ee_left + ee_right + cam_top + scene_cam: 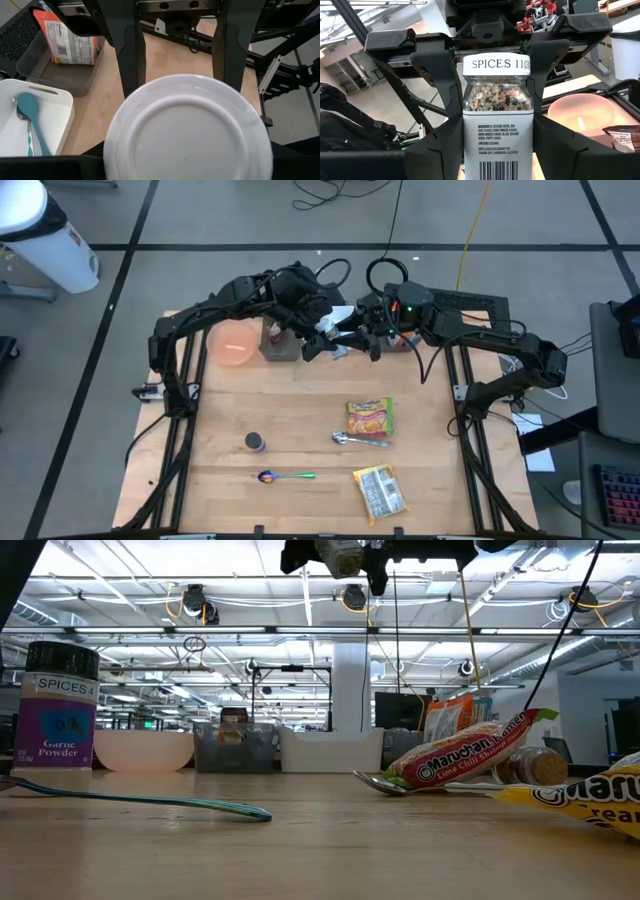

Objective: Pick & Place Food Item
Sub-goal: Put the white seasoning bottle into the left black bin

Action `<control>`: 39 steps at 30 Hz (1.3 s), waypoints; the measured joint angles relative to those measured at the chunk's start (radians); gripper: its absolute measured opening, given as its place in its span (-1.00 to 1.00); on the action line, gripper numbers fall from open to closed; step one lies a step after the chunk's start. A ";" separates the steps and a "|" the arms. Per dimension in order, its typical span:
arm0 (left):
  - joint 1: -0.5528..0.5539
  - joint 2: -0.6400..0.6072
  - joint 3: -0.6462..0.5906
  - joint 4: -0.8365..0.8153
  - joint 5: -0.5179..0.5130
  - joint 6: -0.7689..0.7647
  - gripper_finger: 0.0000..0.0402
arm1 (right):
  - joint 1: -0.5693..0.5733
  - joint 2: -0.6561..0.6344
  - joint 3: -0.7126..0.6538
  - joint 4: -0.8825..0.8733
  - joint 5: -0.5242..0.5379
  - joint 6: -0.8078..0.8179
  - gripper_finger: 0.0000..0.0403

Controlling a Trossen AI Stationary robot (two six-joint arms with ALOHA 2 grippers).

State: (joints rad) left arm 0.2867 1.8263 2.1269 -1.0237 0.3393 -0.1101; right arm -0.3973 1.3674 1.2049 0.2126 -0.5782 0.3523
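A glass spice jar [497, 100] with a white lid [187, 130] marked SPICES hangs tilted high over the table's far middle. Both grippers are shut on it from opposite sides. My left gripper [322, 340] reaches in from the table's left, and my right gripper [368, 338] from the table's right. The low view shows the two of them only at its top edge [340, 558]. My left gripper pinches the jar at its top, by the lid's sides [466, 70], between its two fingers. It comes slanting down from the table's left. The jar is tilted, lifted clear of the table. My right gripper pinches the jar's body below the lid [467, 125] between its two fingers [131, 65], which come in level from the table's right and pass under the lid's rim. The jar stays tilted between them, clear of the table.
At the far edge stand a pink bowl [235, 345], a grey bin [60, 70] with an orange packet and a white tray [30, 120] with a teal spoon. Nearer lie two noodle packets [369, 418] [380, 492], a metal spoon [355, 440], a teal spoon [285, 476] and a garlic powder jar [60, 705].
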 joint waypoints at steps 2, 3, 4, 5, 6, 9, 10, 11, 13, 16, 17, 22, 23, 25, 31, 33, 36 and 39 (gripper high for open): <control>0.000 0.000 0.000 0.000 0.000 0.000 0.03 | 0.000 0.000 0.000 0.000 0.000 0.000 -0.06; 0.000 0.000 0.000 0.000 0.000 0.000 0.03 | 0.000 0.000 0.000 0.000 0.000 0.001 -0.06; 0.000 0.000 0.000 0.000 0.000 0.000 0.03 | 0.000 0.000 0.000 0.000 0.000 0.002 -0.06; 0.000 0.000 0.000 0.000 0.001 0.001 0.03 | 0.000 0.000 0.000 0.000 0.000 0.005 -0.06; 0.000 0.000 0.000 -0.001 0.002 0.003 0.03 | 0.000 0.000 0.000 0.000 0.000 0.010 -0.06; 0.000 0.001 0.000 -0.020 0.004 0.014 0.03 | 0.000 0.002 0.000 0.000 0.000 0.017 -0.05; 0.000 0.001 0.000 -0.027 0.005 0.018 0.03 | 0.000 0.002 0.000 -0.004 0.000 0.019 0.01; 0.000 0.000 0.000 -0.033 0.003 0.031 0.03 | 0.000 0.001 0.000 -0.012 0.002 0.033 0.10; -0.002 0.000 0.000 -0.035 0.000 0.048 0.03 | 0.000 -0.002 0.000 -0.029 -0.001 0.041 0.30; -0.002 -0.011 0.000 -0.039 -0.001 0.056 0.03 | 0.000 -0.002 -0.001 -0.067 0.000 0.049 0.53; -0.001 -0.014 0.000 -0.042 -0.004 0.057 0.03 | 0.000 -0.002 -0.001 -0.069 -0.001 0.053 0.57; -0.001 -0.013 0.000 -0.050 -0.009 0.057 0.03 | 0.000 -0.002 -0.001 -0.055 -0.037 0.058 0.63; -0.001 -0.013 0.000 -0.049 -0.009 0.060 0.03 | 0.000 -0.002 -0.001 -0.055 -0.053 0.061 0.62; -0.001 -0.013 0.000 -0.047 -0.008 0.064 0.03 | 0.000 -0.002 -0.001 -0.057 -0.078 0.070 0.59; -0.001 -0.013 0.000 -0.046 -0.016 0.064 0.03 | 0.006 -0.003 -0.013 -0.060 -0.082 0.073 0.53; -0.001 -0.013 0.000 -0.041 -0.023 0.064 0.03 | 0.007 -0.003 -0.026 -0.060 -0.078 0.073 0.51; 0.001 -0.013 0.000 -0.023 -0.028 0.063 0.03 | 0.007 -0.003 -0.042 -0.062 -0.077 0.072 0.51; 0.003 -0.022 0.000 -0.017 -0.030 0.063 0.03 | 0.007 -0.003 -0.053 -0.061 -0.069 0.066 0.50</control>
State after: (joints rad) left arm 0.2893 1.8048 2.1269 -1.0406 0.3098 -0.0467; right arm -0.3904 1.3640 1.1516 0.1521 -0.6477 0.4184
